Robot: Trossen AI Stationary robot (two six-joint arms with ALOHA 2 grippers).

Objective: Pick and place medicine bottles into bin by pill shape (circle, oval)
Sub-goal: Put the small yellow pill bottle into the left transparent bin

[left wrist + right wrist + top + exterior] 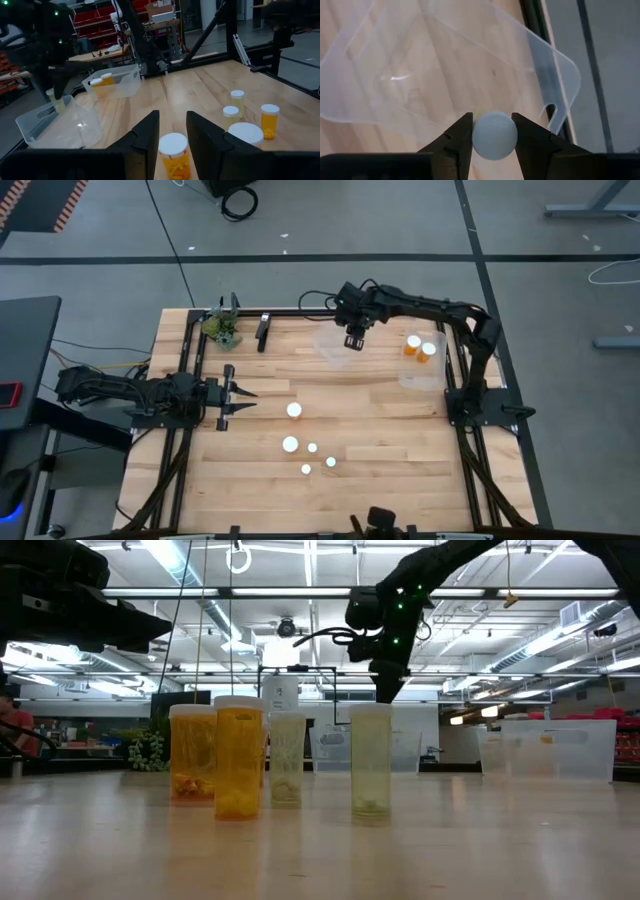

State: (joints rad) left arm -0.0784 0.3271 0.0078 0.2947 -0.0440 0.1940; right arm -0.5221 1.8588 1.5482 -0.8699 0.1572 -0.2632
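My right gripper [355, 340] hangs over a clear plastic bin [328, 350] at the table's far side, shut on a medicine bottle with a white cap [494, 136]. A second clear bin [420, 370] to its right holds two orange bottles [420, 346]. Several white-capped bottles [294, 411] stand upright on their bases mid-table; some show orange, some pale [371, 762]. My left gripper [243, 400] waits open at the left, level. The nearest orange bottle [173, 150] stands just beyond its fingertips, untouched. My right gripper pinches the bottle's white cap [494, 136] between its two fingers. The fingers come from above, pointing steeply down. The pale bottle body [59, 102] hangs below them, about upright and lifted clear above the bin's floor [435, 75].
A small green plant [222, 328] and a dark bracket [263, 332] sit at the far left of the table. Black frame rails [455, 355] run along the table's sides and far edge. Bare wood lies between the standing bottles and the bins.
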